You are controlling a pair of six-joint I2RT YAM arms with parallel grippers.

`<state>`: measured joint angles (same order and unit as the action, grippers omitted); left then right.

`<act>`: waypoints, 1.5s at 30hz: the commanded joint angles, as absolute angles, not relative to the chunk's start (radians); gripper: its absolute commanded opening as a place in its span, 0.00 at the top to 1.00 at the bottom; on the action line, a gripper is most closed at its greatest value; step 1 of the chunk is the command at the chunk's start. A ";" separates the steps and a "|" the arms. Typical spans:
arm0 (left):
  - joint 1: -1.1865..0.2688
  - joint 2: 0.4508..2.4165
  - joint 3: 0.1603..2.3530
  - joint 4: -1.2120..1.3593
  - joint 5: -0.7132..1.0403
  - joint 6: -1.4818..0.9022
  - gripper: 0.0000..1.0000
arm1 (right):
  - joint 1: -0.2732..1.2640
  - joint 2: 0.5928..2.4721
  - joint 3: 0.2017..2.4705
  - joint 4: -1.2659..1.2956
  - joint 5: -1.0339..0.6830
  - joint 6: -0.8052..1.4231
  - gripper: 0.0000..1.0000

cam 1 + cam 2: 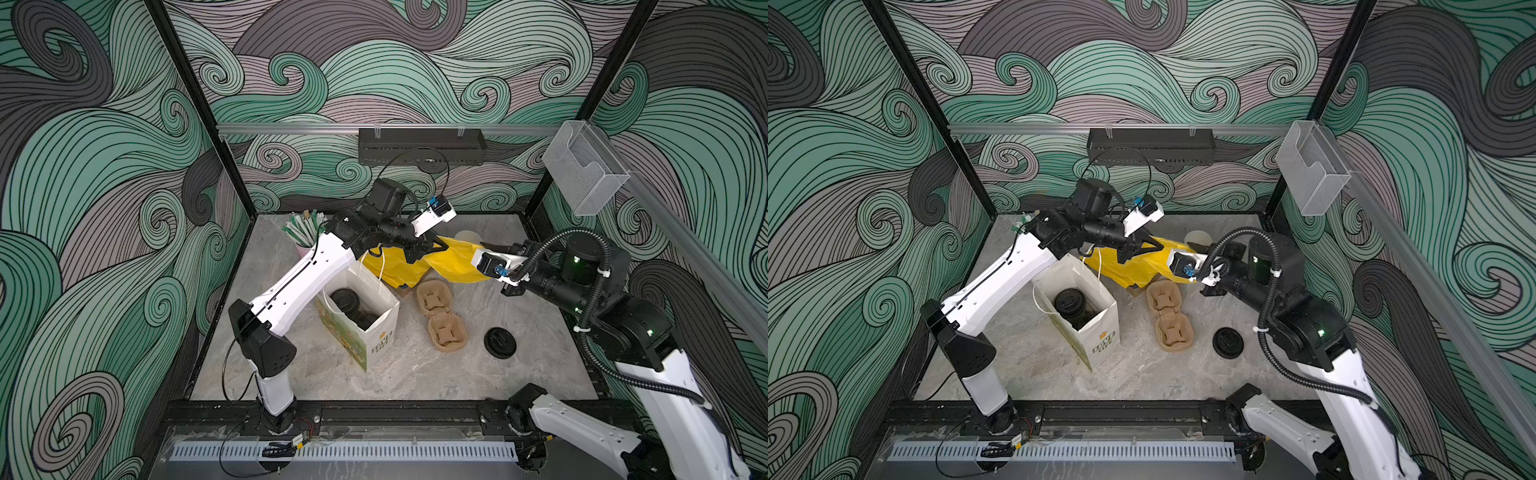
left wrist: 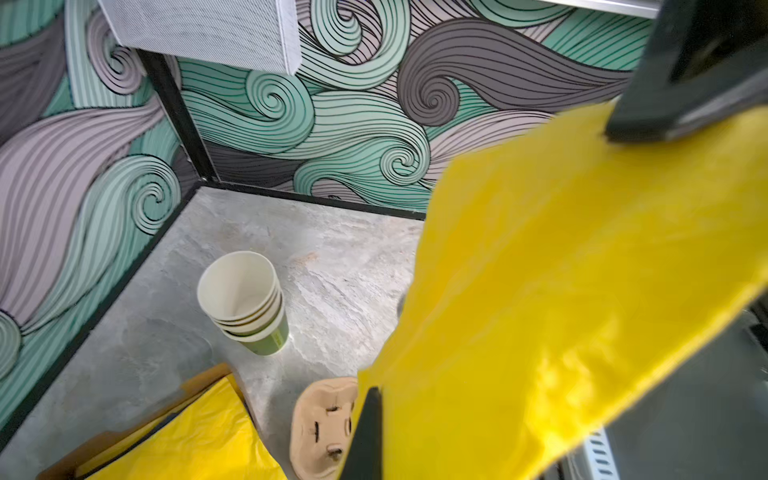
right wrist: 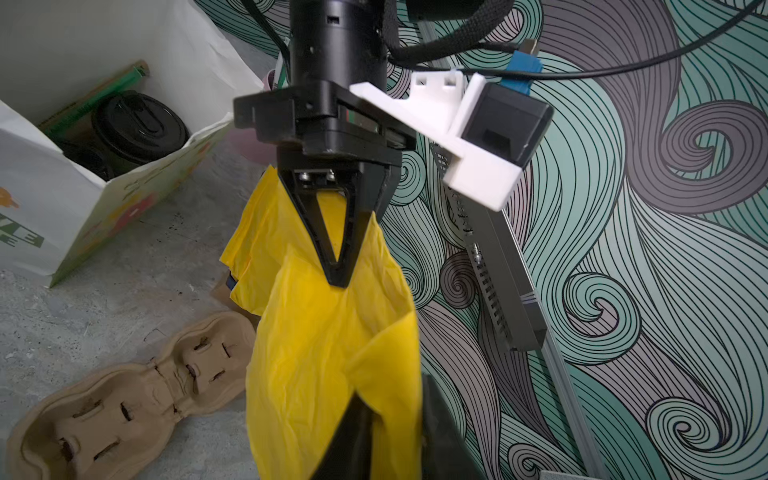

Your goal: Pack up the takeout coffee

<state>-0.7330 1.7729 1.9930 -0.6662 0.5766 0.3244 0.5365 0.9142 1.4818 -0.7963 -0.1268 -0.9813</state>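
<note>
Takeout coffee (image 3: 139,124) sits capped inside white paper bag (image 1: 380,332). Left gripper (image 3: 338,282) clamped on yellow plastic bag (image 3: 324,353); right gripper (image 3: 392,399): hold unclear. Risk: thin film could slip from single pinch.

The left arm (image 1: 299,282) reaches from the front up across the middle. The left gripper (image 3: 338,276) has both fingers pressed together at the tips on a fold of the yellow bag (image 3: 316,353). The right arm (image 1: 631,332) bends in from the right, its wrist facing the left one, and the right gripper (image 3: 395,390) has its jaws a little apart, with the film between them.
</note>
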 commanded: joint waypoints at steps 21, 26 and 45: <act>-0.782 1.603 1.943 -0.622 0.628 0.263 1.00 | 0.542 0.944 1.644 -1.040 -0.333 -0.397 0.17; -0.787 1.554 1.823 -0.462 0.756 0.124 1.00 | 0.542 0.957 1.600 -1.035 -0.521 -0.437 0.14; -0.788 1.585 1.835 -0.339 1.102 -0.176 1.00 | 0.545 0.964 1.482 -0.932 -0.631 -0.477 0.09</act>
<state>-0.7822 1.5795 1.8172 -0.4164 1.0458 -0.1112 0.5404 0.9577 1.5017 -0.9611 -0.5198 -0.4934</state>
